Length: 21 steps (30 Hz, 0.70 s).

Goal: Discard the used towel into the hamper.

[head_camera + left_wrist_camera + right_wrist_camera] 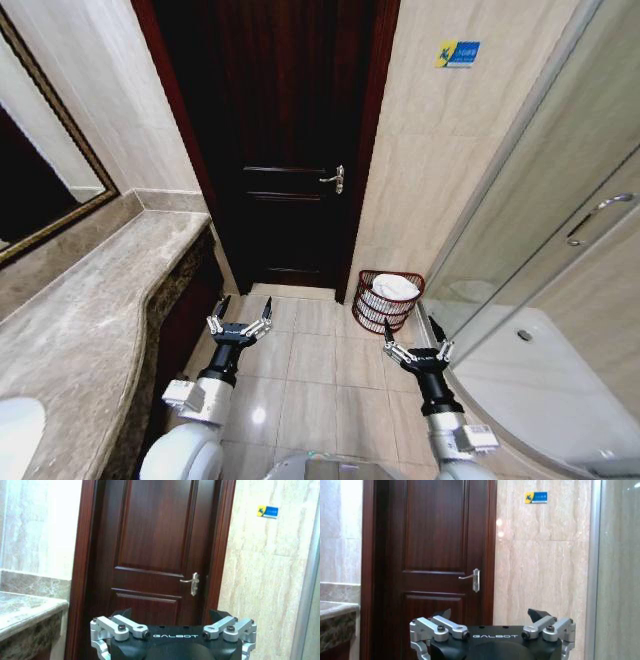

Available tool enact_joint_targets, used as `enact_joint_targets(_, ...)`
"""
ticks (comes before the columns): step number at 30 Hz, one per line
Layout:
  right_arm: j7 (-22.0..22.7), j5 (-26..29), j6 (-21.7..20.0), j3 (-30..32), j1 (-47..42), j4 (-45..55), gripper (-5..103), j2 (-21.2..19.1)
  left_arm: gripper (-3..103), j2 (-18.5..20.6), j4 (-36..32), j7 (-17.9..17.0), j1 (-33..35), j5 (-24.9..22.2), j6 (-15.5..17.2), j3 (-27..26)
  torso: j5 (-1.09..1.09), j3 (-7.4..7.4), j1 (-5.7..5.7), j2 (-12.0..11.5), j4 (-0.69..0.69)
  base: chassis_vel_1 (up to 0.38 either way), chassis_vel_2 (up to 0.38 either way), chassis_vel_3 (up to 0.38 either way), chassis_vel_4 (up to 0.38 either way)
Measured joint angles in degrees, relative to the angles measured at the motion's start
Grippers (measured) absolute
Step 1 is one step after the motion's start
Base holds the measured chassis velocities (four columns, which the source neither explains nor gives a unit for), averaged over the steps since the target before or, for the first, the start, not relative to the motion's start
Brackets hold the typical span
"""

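Hamper stands upright, towel inside; left pincer and right pincer spread, empty.

"GALBOT" on left gripper and right gripper

Dark wooden door closed, metal lever handle at its right edge. Marble counter along left wall. Glass shower enclosure at right.
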Motion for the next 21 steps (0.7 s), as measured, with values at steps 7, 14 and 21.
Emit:
enact_joint_targets(7, 0.0, 0.0, 0.0, 0.0, 0.0, 0.0, 100, 0.0, 100, 0.0, 0.0, 0.0, 0.0, 0.0, 0.0, 0.0, -0.02, -0.02, -0.05, 0.0, 0.00, 0.101, -0.113, -0.113, 0.108)
enact_joint_targets(14, 0.0, 0.0, 0.0, 0.0, 0.0, 0.0, 100, 0.0, 100, 0.0, 0.0, 0.0, 0.0, 0.0, 0.0, 0.0, -0.01, 0.00, 0.01, 0.0, 0.00, 0.005, -0.009, -0.007, 0.004)
enact_joint_targets(21, 0.0, 0.0, 0.0, 0.0, 0.0, 0.0, 100, 0.0, 100, 0.0, 0.0, 0.0, 0.0, 0.0, 0.0, 0.0, -0.01, 0.00, 0.01, 0.0, 0.00, 0.000, 0.000, 0.000, 0.000)
